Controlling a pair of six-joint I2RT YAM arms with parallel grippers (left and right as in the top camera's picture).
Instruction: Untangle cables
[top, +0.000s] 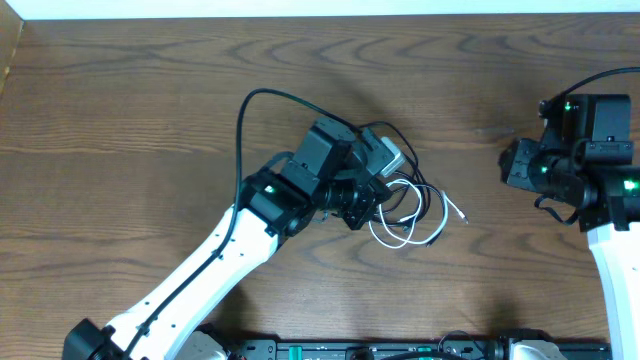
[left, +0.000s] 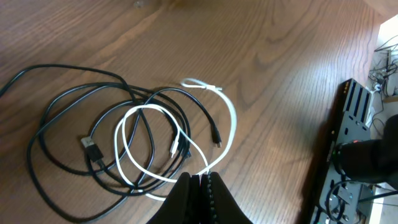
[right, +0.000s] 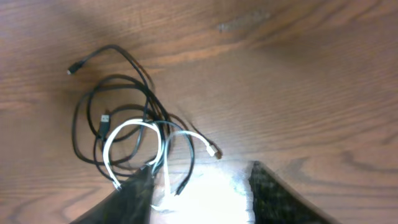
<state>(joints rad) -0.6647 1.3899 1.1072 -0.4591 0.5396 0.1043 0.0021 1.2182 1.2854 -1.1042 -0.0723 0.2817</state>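
The cables lie in a small tangled coil on the wooden table: a thin black cord (top: 427, 192) looped through a thin white cord (top: 400, 241). In the left wrist view the black cord (left: 62, 96) makes wide loops and the white cord (left: 231, 121) passes behind my fingertips, on the table below. My left gripper (left: 200, 177) (top: 362, 208) is shut and empty, above the coil. My right gripper (right: 202, 196) (top: 506, 165) stands open, off to the right of the coil, with only bright bare table between its blurred fingers. From there I see the black cord (right: 118, 79) and the white cord (right: 127, 127).
A black equipment rail (left: 351, 137) (top: 400, 350) runs along the table's front edge. The left arm's thicker black cable (top: 260, 100) arcs above the arm. The table's far edge (top: 320, 15) is at the top.
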